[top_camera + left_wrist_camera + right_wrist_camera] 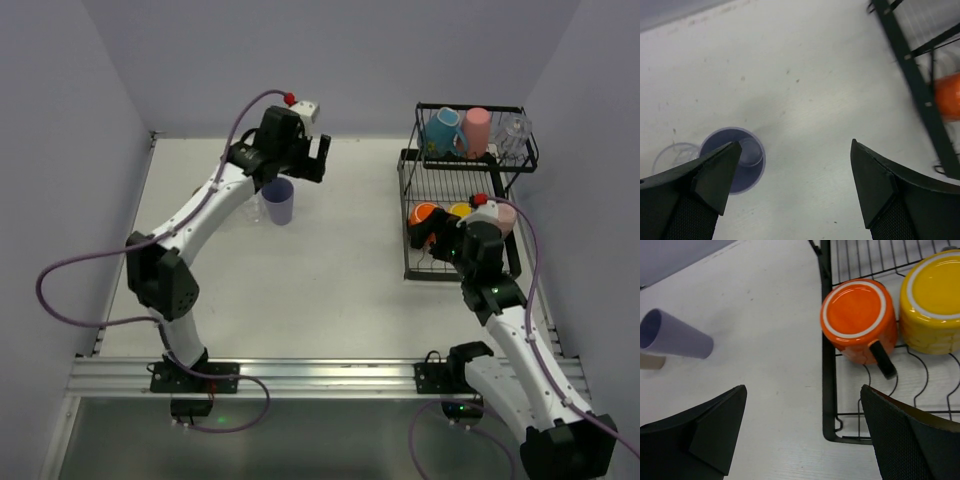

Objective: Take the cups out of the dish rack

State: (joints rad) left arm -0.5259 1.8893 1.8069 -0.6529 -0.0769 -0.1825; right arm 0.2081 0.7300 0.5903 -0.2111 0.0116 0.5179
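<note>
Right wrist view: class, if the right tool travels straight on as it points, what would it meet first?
The right tool would probably meet bare table just beside the dish rack; the orange mug sits inside the rack, off that line. Depth is unclear.

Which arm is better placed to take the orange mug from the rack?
Right. The right gripper, open, hovers by the upside-down orange handled mug in the black wire dish rack; the left gripper is away over the lavender cup.

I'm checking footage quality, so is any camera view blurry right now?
Left wrist view: the dish rack and orange mug at the right edge look smeared; right wrist view: the yellow cup is sharp; top external view: evenly lit.
</note>
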